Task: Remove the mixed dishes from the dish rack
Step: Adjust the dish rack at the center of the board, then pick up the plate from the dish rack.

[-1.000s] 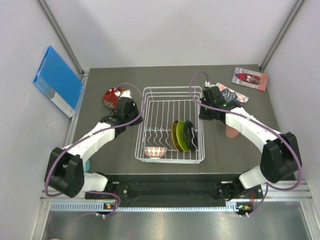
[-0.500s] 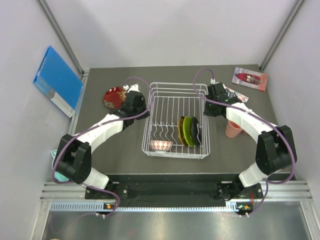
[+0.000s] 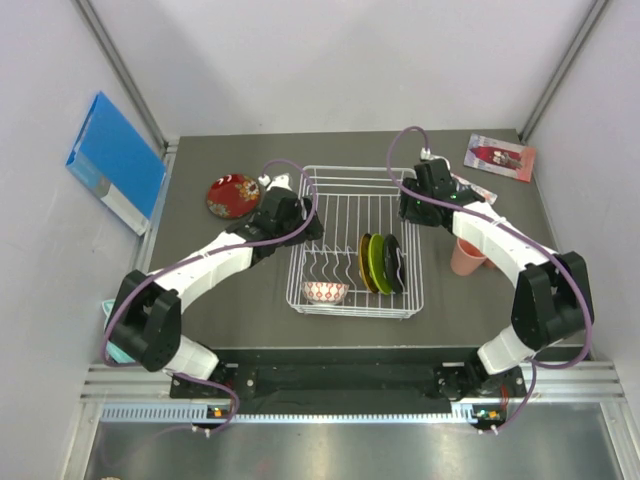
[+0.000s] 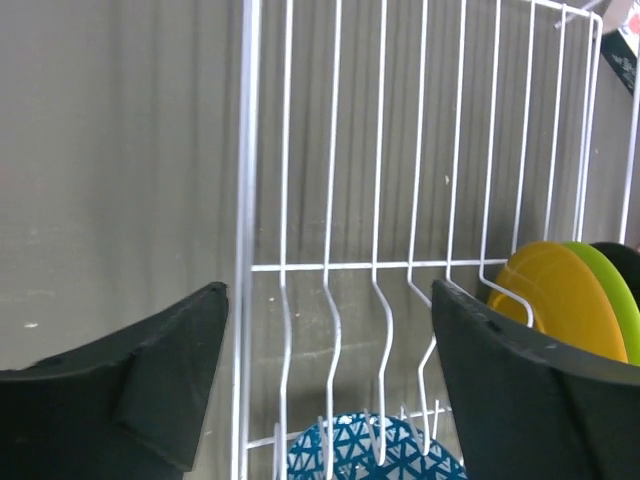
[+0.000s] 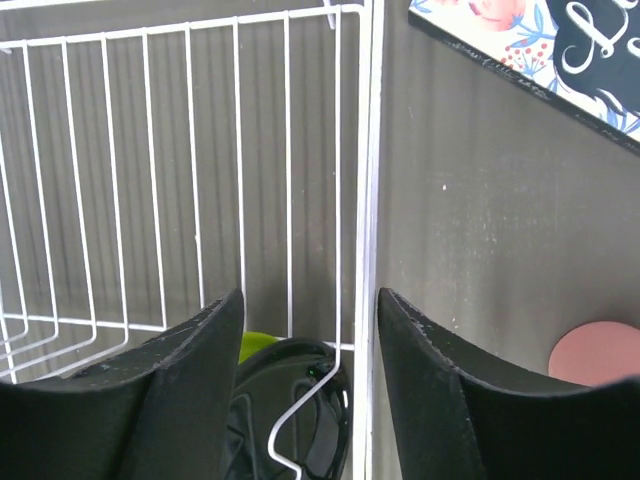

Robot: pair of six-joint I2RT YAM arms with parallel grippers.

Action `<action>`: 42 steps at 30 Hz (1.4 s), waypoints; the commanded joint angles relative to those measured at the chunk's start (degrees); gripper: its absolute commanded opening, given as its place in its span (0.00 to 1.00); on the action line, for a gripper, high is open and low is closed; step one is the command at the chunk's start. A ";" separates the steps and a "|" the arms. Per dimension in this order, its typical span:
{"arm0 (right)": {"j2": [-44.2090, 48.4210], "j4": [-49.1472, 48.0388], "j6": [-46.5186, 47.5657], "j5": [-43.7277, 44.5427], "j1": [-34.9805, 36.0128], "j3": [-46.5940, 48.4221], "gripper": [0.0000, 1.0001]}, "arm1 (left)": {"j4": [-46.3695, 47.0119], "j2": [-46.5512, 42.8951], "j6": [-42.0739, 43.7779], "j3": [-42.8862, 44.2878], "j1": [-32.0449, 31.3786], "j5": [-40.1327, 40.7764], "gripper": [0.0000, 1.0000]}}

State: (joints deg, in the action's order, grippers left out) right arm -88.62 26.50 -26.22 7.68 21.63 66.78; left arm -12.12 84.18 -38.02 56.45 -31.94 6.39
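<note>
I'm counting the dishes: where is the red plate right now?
In the overhead view, the red plate lies flat on the dark table, left of the dish rack's far corner and apart from it.

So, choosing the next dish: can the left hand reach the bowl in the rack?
Likely yes: the left hand hangs open over the rack's left rim, and the bowl sits near it, uncovered, clear of the plates.
</note>
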 commanded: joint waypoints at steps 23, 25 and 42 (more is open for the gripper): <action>18.56 3.57 2.75 27.91 17.65 -0.68 1.00 | -6.59 -11.68 1.28 6.74 -0.05 17.36 0.99; 21.90 1.72 0.31 23.18 16.87 -5.16 1.00 | -8.09 -10.71 1.63 8.32 -0.05 14.37 0.99; 37.47 -4.44 -0.94 12.45 22.58 -21.96 0.58 | -5.55 -14.40 1.11 2.27 -0.31 5.47 0.95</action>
State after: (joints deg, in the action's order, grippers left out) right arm -52.07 24.40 -26.15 21.58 41.52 45.84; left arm -19.57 70.63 -36.29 59.09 -31.99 13.19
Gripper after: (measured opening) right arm 0.588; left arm 0.951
